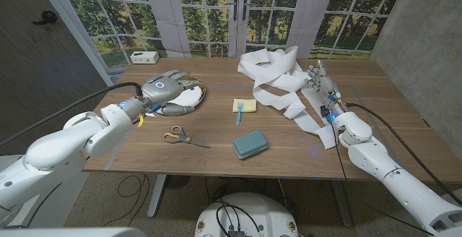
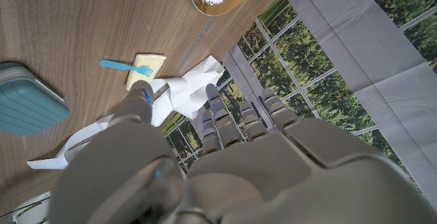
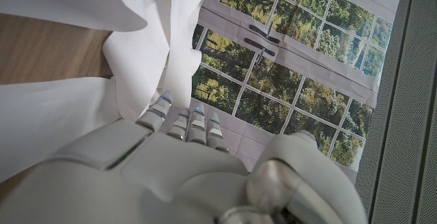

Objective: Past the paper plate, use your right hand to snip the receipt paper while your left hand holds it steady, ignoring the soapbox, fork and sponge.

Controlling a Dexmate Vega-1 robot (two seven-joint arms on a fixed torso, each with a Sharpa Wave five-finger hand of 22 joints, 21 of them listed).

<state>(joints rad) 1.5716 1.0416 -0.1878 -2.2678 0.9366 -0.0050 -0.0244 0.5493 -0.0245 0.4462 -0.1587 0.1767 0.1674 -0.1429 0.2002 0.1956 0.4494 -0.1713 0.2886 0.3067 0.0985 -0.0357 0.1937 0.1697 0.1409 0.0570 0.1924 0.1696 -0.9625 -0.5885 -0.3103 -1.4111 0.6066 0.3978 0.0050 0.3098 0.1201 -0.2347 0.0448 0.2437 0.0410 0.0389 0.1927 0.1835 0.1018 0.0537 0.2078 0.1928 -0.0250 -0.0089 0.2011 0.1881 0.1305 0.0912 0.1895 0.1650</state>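
Head view: left hand (image 1: pixel 167 91) over paper plate (image 1: pixel 196 97).

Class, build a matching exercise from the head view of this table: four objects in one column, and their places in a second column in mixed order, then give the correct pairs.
Objects
1. scissors
2. fork
3. soapbox
4. receipt paper

Places
A. lying on the yellow sponge
B. heaped at the far right, beside the right hand
C. near the front edge, mid-table
D. front left, nearer than the paper plate under the left hand

Pairs: 1-D, 2-A, 3-C, 4-B
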